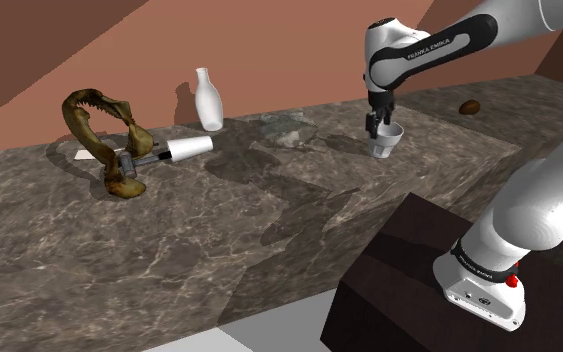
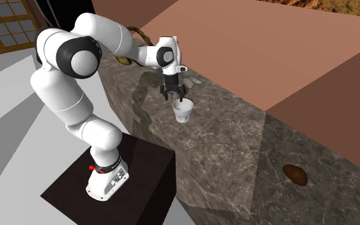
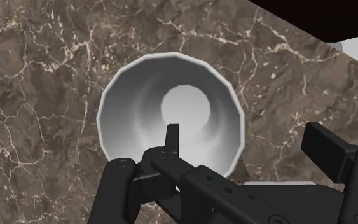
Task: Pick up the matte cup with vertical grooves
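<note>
We are at the grasp; hand (image 3: 250, 137) open astride the wall of the cup (image 3: 171, 70), holding nothing; next we must close, then lift.

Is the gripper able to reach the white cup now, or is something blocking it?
Likely yes. The gripper hangs right above the white cup with its fingers open, one over the cup's mouth and one outside its wall. Nothing stands between them on the counter.

Cup (image 3: 139, 105) rim partly behind gripper (image 3: 247, 137)
</note>
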Robot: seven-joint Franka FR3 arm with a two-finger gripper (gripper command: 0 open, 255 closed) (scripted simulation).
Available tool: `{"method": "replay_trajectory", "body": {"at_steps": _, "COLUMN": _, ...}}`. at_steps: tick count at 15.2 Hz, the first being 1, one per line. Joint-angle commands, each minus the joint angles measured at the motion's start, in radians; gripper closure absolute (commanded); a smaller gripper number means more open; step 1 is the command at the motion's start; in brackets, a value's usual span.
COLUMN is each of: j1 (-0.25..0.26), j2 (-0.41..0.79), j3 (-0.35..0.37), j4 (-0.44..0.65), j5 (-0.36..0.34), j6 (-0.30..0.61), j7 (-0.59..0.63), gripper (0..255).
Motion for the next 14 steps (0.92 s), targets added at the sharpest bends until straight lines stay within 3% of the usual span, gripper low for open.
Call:
{"method": "replay_trajectory", "body": {"at_steps": 1, "j1": -0.003, "j2": 0.035, "j3": -0.005, "j4": 0.003, "j5": -0.004, "j6": 0.033, "j7": -0.002, "gripper": 0}}
{"method": "replay_trajectory", "body": {"at_steps": 9, "j1": -0.005, "j2": 0.076, "j3": -0.010, "j4": -0.034, "j5": -0.008, "j6": 0.110, "j7": 0.010, "gripper": 0}}
{"method": "replay_trajectory", "body": {"at_steps": 10, "j1": -0.005, "j2": 0.077, "j3": -0.010, "j4": -0.033, "j5": -0.007, "j6": 0.111, "j7": 0.010, "gripper": 255}}
{"method": "replay_trajectory", "body": {"at_steps": 14, "j1": -0.005, "j2": 0.078, "j3": -0.010, "j4": -0.034, "j5": -0.007, "j6": 0.111, "j7": 0.011, "gripper": 255}}
